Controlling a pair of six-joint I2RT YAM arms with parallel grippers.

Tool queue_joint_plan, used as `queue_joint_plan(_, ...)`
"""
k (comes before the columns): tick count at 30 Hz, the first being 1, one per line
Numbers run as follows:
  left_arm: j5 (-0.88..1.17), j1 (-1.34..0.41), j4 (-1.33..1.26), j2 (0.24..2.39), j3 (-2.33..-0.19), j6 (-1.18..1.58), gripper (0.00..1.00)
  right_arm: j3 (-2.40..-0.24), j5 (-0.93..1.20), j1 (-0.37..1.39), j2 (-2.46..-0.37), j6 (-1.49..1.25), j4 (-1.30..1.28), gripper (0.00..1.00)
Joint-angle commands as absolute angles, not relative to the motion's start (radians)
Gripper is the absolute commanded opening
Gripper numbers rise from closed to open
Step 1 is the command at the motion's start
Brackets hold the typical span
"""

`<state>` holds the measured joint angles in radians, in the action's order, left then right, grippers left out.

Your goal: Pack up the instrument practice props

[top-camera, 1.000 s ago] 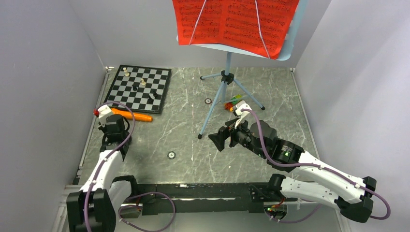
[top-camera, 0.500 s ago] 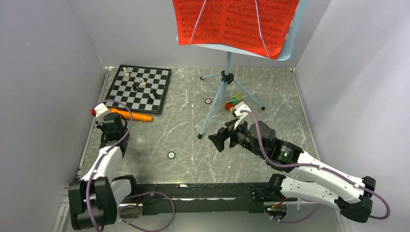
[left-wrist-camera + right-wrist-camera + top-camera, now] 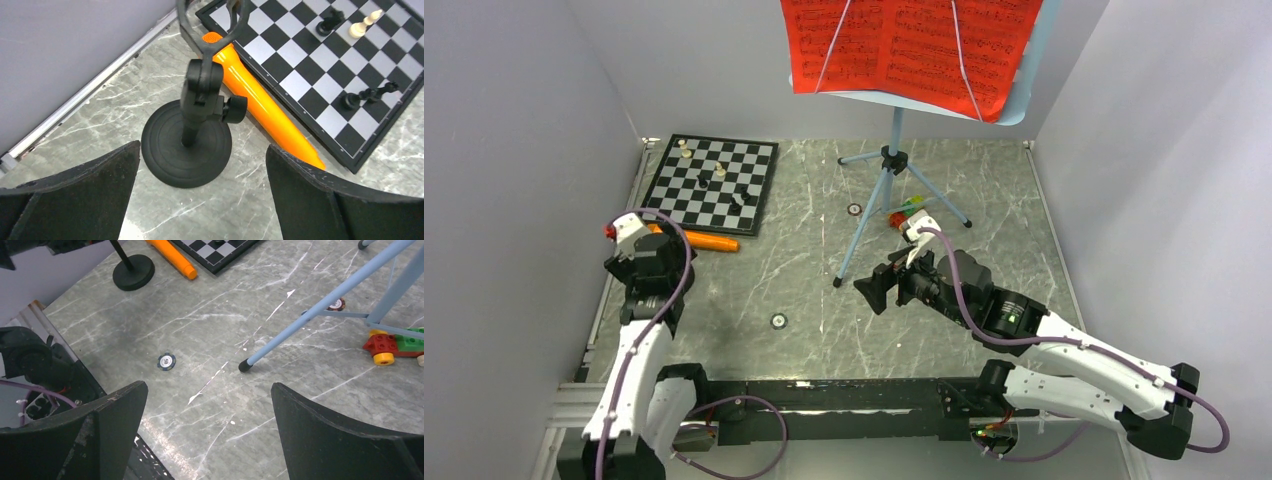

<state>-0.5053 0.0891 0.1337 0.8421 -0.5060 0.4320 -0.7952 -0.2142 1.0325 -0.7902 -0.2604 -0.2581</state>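
Since a second ago the left gripper (image 3: 202, 155) has sprung wide and drawn back a little, leaving the black round-base stand (image 3: 202, 90) upright by itself just off the chessboard's (image 3: 320, 65) near left corner. Its jaws are released, holding nothing. The right gripper (image 3: 209, 387) hangs spread and empty too, well right of the chessboard.

Lying flat against the chessboard's near edge, the orange microphone (image 3: 260, 105) looks like smooth, hard, light plastic. Being round, it would probably roll or slip, so a pinch across its middle seems best. The little stand seems to carry its weight in the base, so I would take it by the post. Right of the chessboard rises the light-blue music stand (image 3: 887, 190), tall and likely tippy on thin legs, best held at the hub. Red sheet-music pages (image 3: 904, 45) rest on its desk, thin and floppy.

Underneath, the marble-patterned table (image 3: 804, 280) looks hard and slick, and plain grey walls (image 3: 524, 150) close in beyond the chessboard and on both sides.
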Motion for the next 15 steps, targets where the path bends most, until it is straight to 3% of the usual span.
queue_joint_plan(1,-0.511,0.073,0.323,0.692,-0.568,0.464,0.99,-0.831,-0.193,1.029,-0.811,-0.245,-0.218,1.0)
queue_joint_plan(8,-0.596,-0.068,0.446,0.457,-0.636,0.439,0.99,-0.834,-0.171,1.029,-0.816,-0.256,-0.204,1.0)
queue_joint_plan(15,-0.465,-0.2,0.434,0.498,-0.847,0.42,0.96,-0.843,-0.163,1.029,-0.851,-0.277,-0.198,1.0)
